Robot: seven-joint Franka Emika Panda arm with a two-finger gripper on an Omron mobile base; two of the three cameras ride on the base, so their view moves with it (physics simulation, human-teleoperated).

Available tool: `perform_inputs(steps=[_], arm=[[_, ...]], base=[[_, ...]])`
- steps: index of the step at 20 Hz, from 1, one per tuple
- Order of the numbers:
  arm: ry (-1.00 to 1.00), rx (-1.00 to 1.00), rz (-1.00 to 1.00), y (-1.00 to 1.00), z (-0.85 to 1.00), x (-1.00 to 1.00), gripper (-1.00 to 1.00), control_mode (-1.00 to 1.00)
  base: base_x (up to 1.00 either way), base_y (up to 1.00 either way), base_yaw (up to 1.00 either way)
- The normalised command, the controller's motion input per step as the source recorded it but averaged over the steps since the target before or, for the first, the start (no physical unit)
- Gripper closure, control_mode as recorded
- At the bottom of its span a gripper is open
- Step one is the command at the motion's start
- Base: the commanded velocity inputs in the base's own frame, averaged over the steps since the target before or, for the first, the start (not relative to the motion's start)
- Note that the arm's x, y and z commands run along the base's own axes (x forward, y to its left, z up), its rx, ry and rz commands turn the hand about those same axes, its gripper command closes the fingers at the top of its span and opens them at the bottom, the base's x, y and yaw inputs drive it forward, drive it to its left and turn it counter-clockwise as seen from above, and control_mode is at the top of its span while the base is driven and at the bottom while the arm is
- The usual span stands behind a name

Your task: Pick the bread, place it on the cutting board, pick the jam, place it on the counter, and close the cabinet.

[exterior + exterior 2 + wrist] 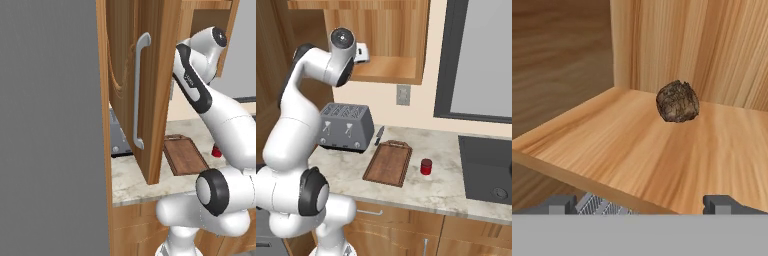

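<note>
Bread [678, 101] sat on cabinet [135, 75] shelf, toward back corner, well apart from front edge. Hand [640, 204] spread wide, empty, short of shelf lip. Bread looked light, crusty, rough, probably crushable; pinch gently across its widest middle.

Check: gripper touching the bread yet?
Apart. In the hand view the bread sits back on the cabinet shelf, with bare wood between it and the open gripper, whose fingertips are at the shelf's front edge.
</note>
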Motion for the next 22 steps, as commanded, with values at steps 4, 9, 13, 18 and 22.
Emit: perform_inputs(steps=[4,9,13,18,22], arm=[[0.0,0.0,0.04,0.0,0.0,0.22,-1.0,-1.0],[0.0,0.0,0.04,0.01,0.0,0.18,-1.0,-1.0],[0.0,0.0,0.01,0.03,-0.05,0.2,-1.0,-1.0],[0.0,0.0,0.0,0.06,-0.08,0.26,-1.0,-1.0],[0.0,0.0,0.0,0.0,0.0,0.2,-1.0,-1.0]], base=[[0.0,0.0,0.0],[0.0,0.0,0.0],[0.0,0.0,0.0],[0.0,0.0,0.0],[0.0,0.0,0.0]])
